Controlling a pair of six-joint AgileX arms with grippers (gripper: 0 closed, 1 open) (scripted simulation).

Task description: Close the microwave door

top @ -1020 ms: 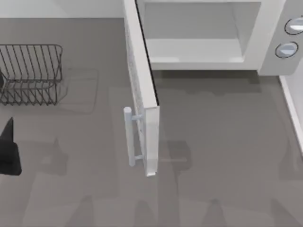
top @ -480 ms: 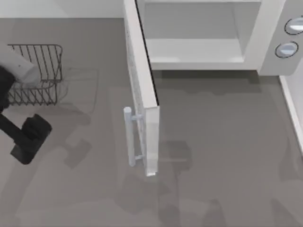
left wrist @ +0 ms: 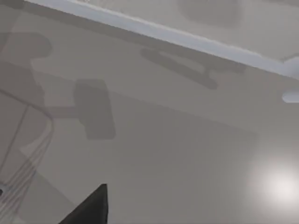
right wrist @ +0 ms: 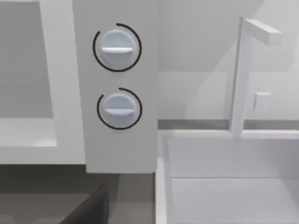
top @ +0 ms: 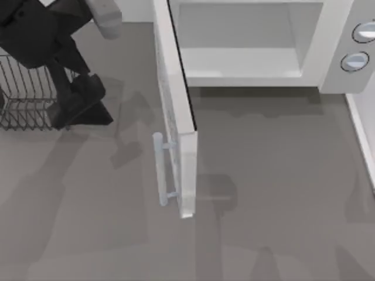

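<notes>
The microwave (top: 334, 47) stands at the back of the table with its pale cavity exposed. The microwave door (top: 176, 105) stands wide open, edge-on, sticking out toward the table's front, with its pale bar handle (top: 158, 170) on the left face. My left gripper (top: 82, 111) hangs left of the door, well apart from it and level with the door's middle. The left wrist view shows grey surface crossed by shadows and a pale strip of the door (left wrist: 163, 32). The right wrist view faces the microwave's two blue-grey knobs (right wrist: 117, 47).
A dark wire rack (top: 26, 93) sits at the left, partly under my left arm. A white basin (right wrist: 224, 158) with an upright white post (right wrist: 238, 74) stands to the right of the microwave. Its rim (top: 363, 134) runs along the table's right side.
My left arm has swung up from the left edge toward the back and right, passing over the wire rack and coming nearer the door. The door has not moved.
</notes>
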